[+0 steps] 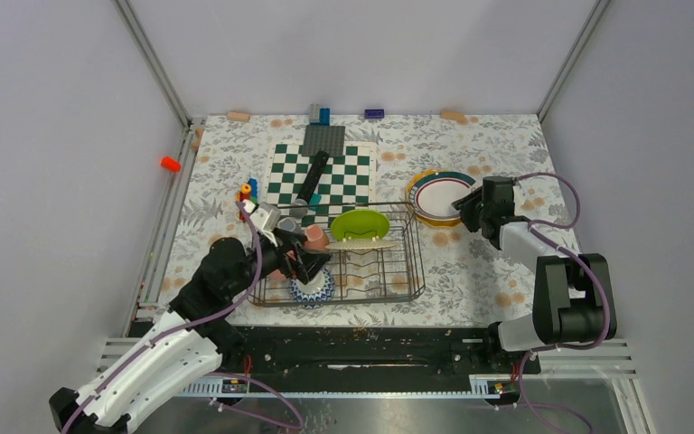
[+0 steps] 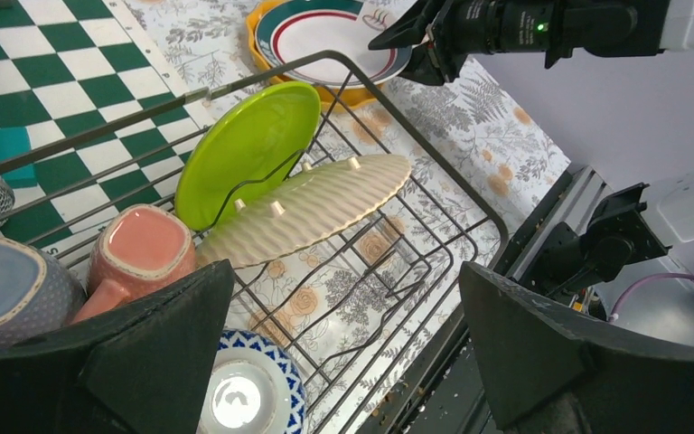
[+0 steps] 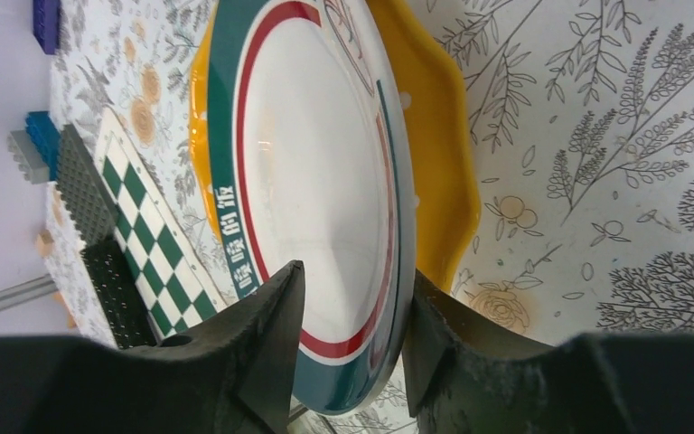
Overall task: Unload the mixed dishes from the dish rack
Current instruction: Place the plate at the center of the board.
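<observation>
The dish rack (image 1: 413, 262) holds an upright lime-green plate (image 2: 248, 145), a cream ribbed plate (image 2: 312, 206), a salmon mug (image 2: 140, 249), a grey cup (image 2: 9, 285) and a blue-patterned bowl (image 2: 248, 393). Hovering wide open over the rack's left end, above the bowl, my left gripper (image 2: 343, 344) holds nothing. To the right of the rack the teal-rimmed plate (image 3: 316, 181) lies on the yellow-orange plate (image 3: 434, 154). My right gripper (image 3: 352, 334) straddles the teal-rimmed plate's near rim. Its jaws are parted, with a gap on the upper side.
A green-and-white checkered board (image 1: 321, 172) with a dark cylinder on it lies behind the rack. Toy blocks (image 1: 248, 190) sit at the rack's far left corner. Small pieces line the back wall. The enclosure's walls stand close on both sides.
</observation>
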You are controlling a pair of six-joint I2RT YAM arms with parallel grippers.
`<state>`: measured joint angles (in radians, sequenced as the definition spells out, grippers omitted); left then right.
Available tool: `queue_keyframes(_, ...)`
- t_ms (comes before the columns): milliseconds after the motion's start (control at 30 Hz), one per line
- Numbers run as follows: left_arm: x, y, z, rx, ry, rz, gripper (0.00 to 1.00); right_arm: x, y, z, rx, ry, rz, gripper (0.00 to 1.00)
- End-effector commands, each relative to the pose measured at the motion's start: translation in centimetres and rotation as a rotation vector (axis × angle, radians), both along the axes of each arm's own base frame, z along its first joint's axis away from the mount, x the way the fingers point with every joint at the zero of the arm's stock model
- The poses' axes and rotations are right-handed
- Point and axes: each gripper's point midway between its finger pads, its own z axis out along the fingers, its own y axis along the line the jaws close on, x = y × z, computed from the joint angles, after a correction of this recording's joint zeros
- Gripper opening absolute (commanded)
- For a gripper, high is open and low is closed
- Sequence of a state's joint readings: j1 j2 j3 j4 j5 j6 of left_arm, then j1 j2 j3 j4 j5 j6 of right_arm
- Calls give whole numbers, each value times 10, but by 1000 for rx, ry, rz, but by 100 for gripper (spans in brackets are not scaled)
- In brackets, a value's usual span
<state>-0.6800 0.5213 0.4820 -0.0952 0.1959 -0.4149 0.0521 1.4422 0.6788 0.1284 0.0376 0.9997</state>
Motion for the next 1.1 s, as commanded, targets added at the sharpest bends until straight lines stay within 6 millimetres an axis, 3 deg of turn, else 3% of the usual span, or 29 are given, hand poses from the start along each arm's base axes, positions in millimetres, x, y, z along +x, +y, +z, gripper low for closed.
queue_keyframes(0, 3, -9, 27, -42, -53, -34, 99, -1, -1, 15, -61, 0, 63, 50)
queue_keyframes(333, 20, -18, 19, 25, -5, -15, 99, -26, -16, 28, -168, 43, 70, 75)
queue_keyframes(567, 23, -25, 10, 137, -23, -62, 99, -29, -6, 27, -147, 48, 143, 89)
queue_keyframes(667, 22, -29, 5, 195, -63, -86, 99, -29, -1, 28, -135, 34, 172, 99)
queue_keyframes(867, 27, -34, -5, 309, -125, -67, 99, -40, 3, 46, -133, -37, 203, 100)
queue_keyframes(1067, 29, -50, -25, 530, -167, -72, 99, -56, 7, 70, -117, -148, 209, 100)
